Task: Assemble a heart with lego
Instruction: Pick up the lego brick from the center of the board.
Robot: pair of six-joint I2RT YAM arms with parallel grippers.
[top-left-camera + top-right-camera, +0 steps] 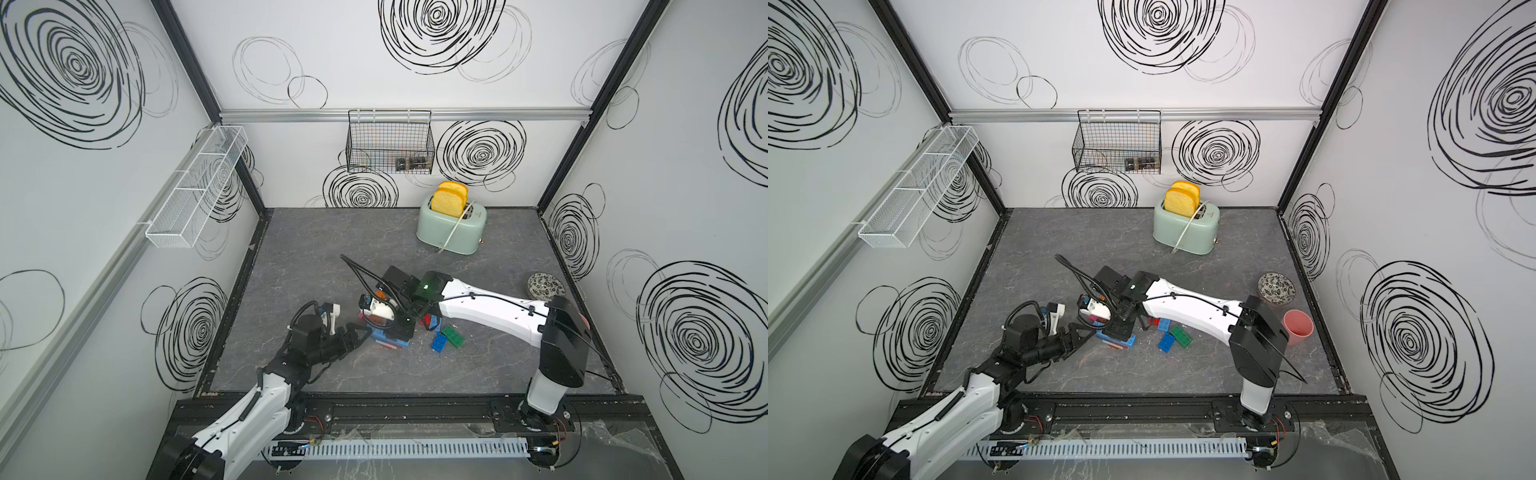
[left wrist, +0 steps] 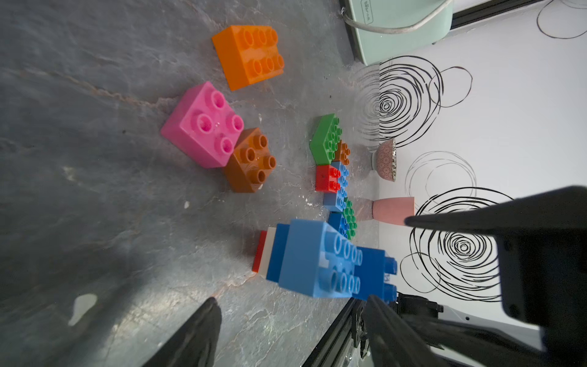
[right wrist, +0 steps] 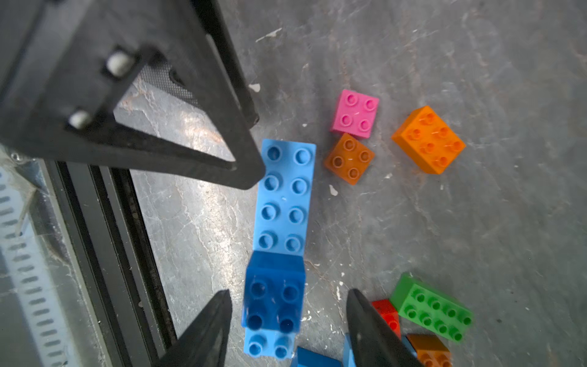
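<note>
The lego stack (image 2: pixel 305 254) is standing on the bench (image 1: pixel 316 249) between the two grippers. Its red, white and blue layers are carrying a long light-blue brick (image 3: pixel 282 197), and a dark-blue square brick (image 3: pixel 273 295) is sitting toward one end of that.

The right gripper (image 3: pixel 289 292) is hanging directly over the stack. Its jaws are standing apart on either side of the dark-blue square brick, with a gap showing on each side.

The left gripper (image 2: pixel 292 298) is reaching in low at the stack's other end, its jaws likewise apart. One fingertip (image 3: pixel 241 176) is lying at the long brick's edge; contact cannot be confirmed.

A pink brick (image 3: pixel 355 113), a brown brick (image 3: pixel 348 158) and an orange brick (image 3: pixel 428 139) are lying loose just beside the stack. A green brick (image 1: pixel 453 336) and a blue brick (image 1: pixel 439 343) are lying near the stack on its right-arm side. The toaster (image 1: pixel 451 232) is standing well beyond the stack.
</note>
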